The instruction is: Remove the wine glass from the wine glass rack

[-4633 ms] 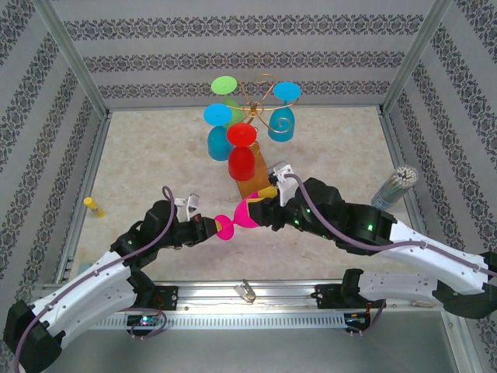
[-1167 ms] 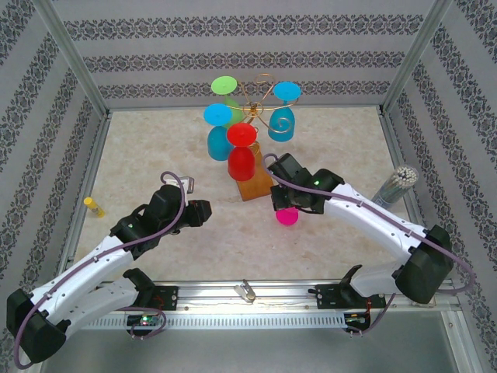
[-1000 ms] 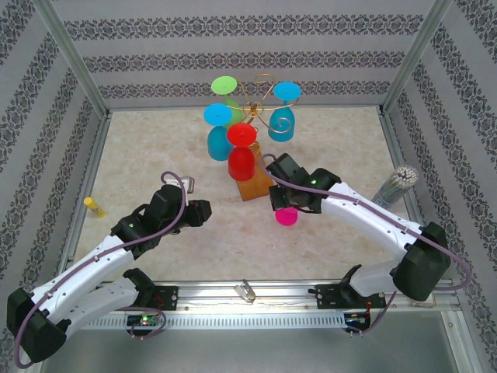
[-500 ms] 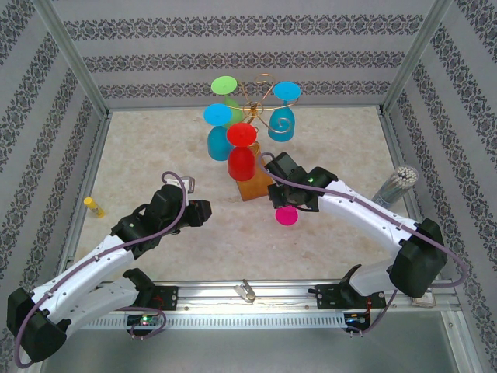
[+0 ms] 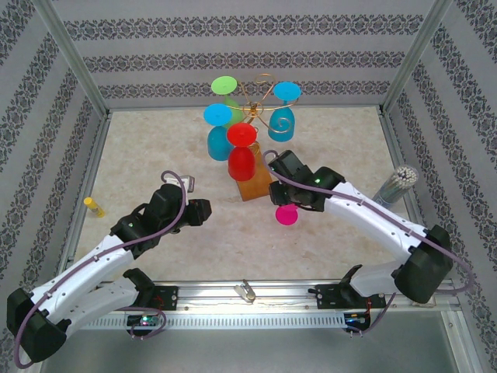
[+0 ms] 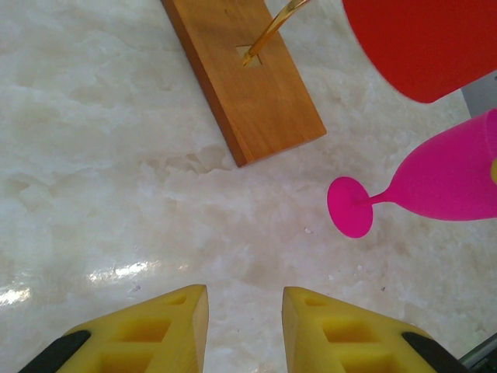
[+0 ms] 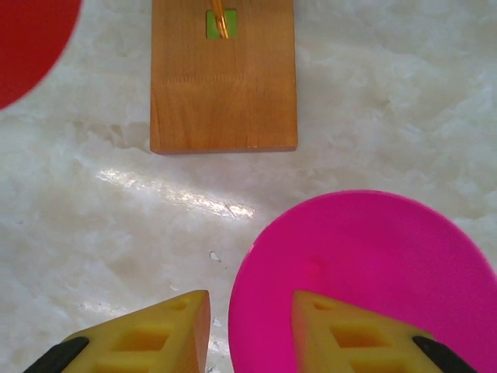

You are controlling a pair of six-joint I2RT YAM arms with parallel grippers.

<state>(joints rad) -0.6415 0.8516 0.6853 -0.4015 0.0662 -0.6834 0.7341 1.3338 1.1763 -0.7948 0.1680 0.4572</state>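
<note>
Lab test cell — aluminium frame [image 5: 74, 62], patterned walls [image 5: 248, 31].

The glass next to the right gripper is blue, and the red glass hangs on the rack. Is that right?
Not quite. The glass by the right gripper is pink, not blue, as the top view shows. The red glass does hang on the rack.

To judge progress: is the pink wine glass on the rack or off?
Off: the pink wine glass is held in the right gripper, clear of the wine glass rack.
</note>
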